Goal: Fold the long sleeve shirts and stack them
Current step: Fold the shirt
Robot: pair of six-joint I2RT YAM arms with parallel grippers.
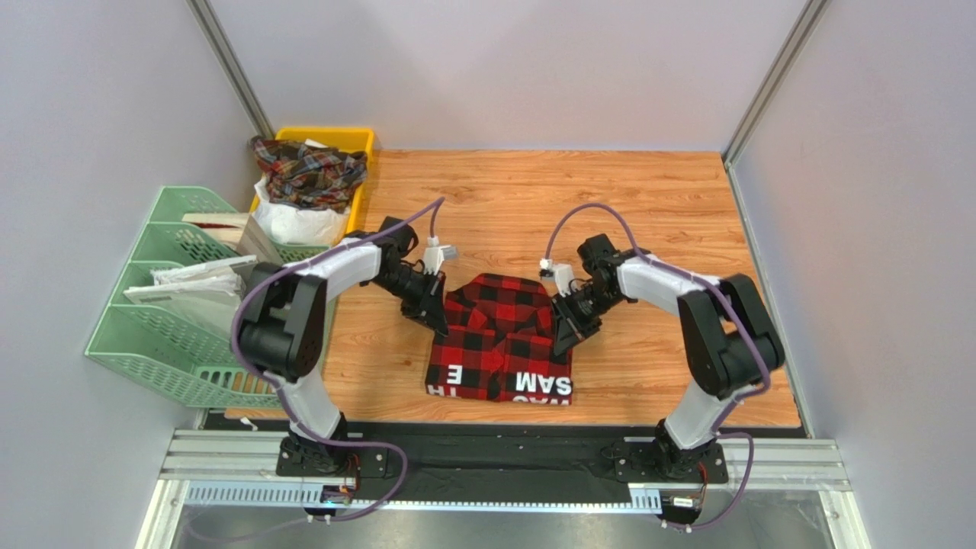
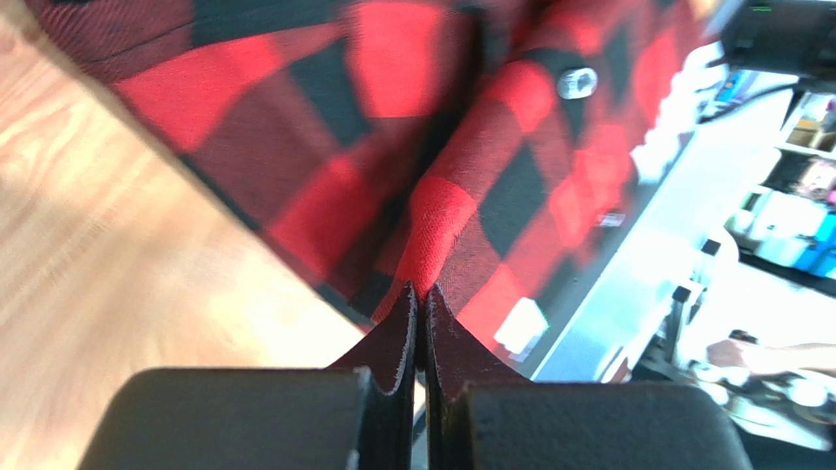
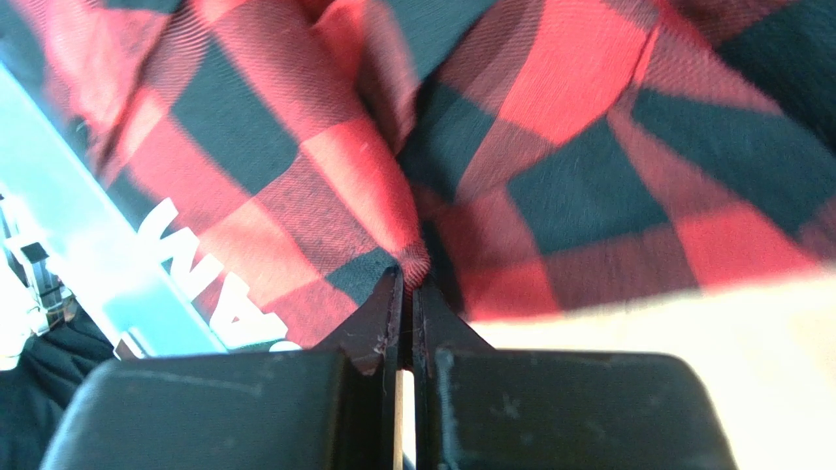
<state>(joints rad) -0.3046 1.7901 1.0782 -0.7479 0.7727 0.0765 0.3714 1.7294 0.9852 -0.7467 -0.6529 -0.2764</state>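
A red-and-black check long sleeve shirt lies partly folded at the table's middle, with white lettering along its near edge. My left gripper is at the shirt's left edge. In the left wrist view it is shut on a pinched ridge of the red cloth. My right gripper is at the shirt's right edge. In the right wrist view it is shut on a fold of the shirt. A second, darker plaid shirt is bunched in the yellow bin.
The yellow bin stands at the back left and also holds something white. A green file rack with papers stands along the left side. The wooden table ends at grey walls behind and to the right.
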